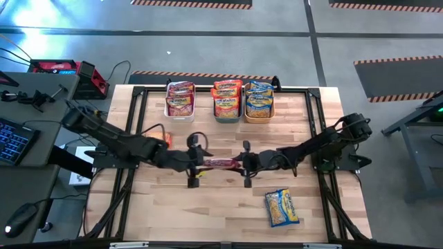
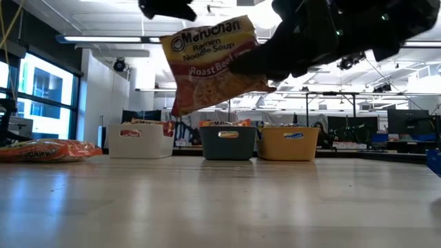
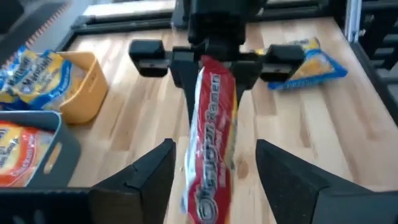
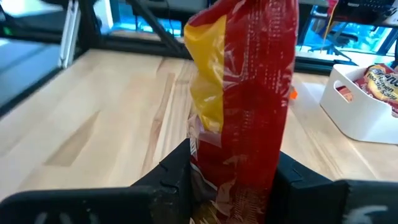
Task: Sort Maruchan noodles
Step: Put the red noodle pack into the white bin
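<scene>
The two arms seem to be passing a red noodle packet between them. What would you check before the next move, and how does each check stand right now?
1. Right gripper clamps the red packet: ok.
2. Left gripper fingers are spread clear of the packet: ok.
3. Packet is lifted off the table: ok.
4. White bin holds matching red packets: ok.
5. Room left in the white bin: cannot tell.
6. Blue-and-yellow packet on the table lies away from both arms: ok.
</scene>
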### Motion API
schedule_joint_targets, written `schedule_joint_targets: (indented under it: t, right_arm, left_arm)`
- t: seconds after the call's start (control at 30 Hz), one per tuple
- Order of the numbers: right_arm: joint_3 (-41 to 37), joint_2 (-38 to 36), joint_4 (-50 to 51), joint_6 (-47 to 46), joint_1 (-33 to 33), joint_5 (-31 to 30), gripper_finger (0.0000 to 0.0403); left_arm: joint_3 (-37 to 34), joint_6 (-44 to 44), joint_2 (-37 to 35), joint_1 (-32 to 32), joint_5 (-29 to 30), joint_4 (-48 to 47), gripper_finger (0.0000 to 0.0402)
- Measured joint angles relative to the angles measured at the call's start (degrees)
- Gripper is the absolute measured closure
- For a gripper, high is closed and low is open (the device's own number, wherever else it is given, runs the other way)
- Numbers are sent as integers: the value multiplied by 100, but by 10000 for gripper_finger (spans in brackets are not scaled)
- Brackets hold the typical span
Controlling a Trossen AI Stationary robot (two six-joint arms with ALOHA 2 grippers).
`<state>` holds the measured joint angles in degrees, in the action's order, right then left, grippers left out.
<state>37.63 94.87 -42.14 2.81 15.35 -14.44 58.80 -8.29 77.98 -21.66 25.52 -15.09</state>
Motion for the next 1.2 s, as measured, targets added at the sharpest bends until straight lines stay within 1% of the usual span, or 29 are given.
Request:
schedule_joint_targets:
  t: [0.07,0.13,0.3,0.5,0.67,0.73,0.83,1.1,1.2]
  right_arm:
    - [193,0,364,78,0,-13,301]
    - [379,0,665,187,0,-17,301]
    - [652,0,1008,356,0,-32,301]
    - [701,0,1026,381,0,-33,301]
    - [699,0,1020,371,0,-33,301]
    - [711,0,1032,382,0,-35,301]
    - [729,0,999,414,0,-38,299]
    - [729,0,970,438,0,-163,295]
    - [729,0,985,446,0,-180,294]
  left_arm:
    - [249,-9,218,98,-136,-196,180]
    - [462,-9,391,152,-148,-510,166]
    - [926,152,881,193,-126,-1024,141]
    - [1309,299,1250,215,-107,-1581,137]
    - [1390,531,1318,215,-77,-1677,139]
    - [1390,544,1318,227,-63,-1738,149]
    - [1388,552,1318,228,-59,-1794,178]
    - [1388,692,1317,228,-232,-1819,289]
    - [1388,696,1313,230,-241,-1846,324]
